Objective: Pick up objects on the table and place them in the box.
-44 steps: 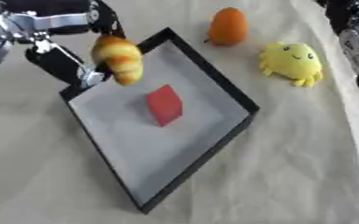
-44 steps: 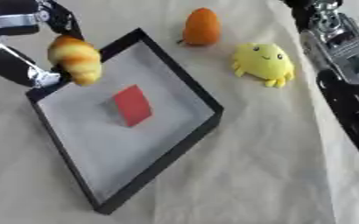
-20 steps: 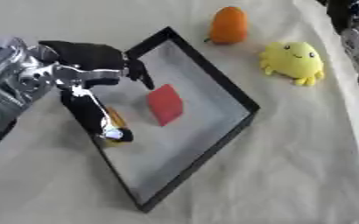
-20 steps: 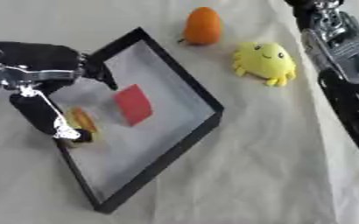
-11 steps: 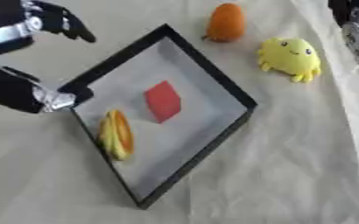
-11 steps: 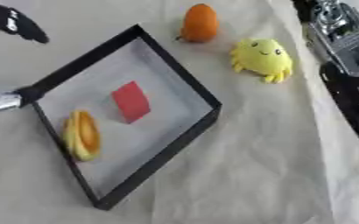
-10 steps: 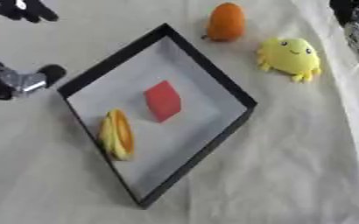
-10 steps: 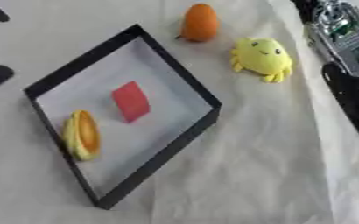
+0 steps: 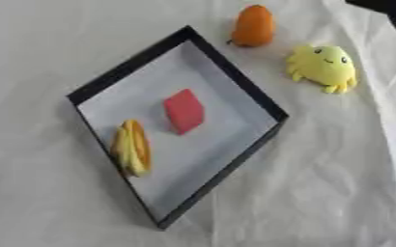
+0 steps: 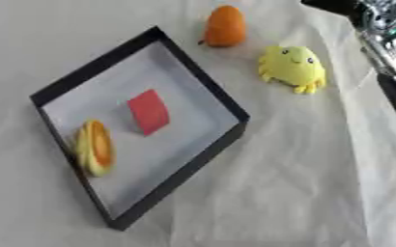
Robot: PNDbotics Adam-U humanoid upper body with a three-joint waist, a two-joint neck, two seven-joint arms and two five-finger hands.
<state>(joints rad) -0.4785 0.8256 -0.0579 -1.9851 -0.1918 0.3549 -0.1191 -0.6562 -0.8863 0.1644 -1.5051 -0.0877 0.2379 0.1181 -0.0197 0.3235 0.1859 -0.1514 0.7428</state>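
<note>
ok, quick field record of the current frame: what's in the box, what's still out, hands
box: black-rimmed box, pale floor, lying askew on the cloth-covered table
in box: red block near the middle; yellow-orange croissant-like item against the left wall
outside box: orange object just beyond the far corner; yellow plush toy to its right
left hand: only a dark fingertip in view at the left edge
right hand: not clearly in view; only dark arm parts at the upper right
remaining: two objects still on the table
</note>
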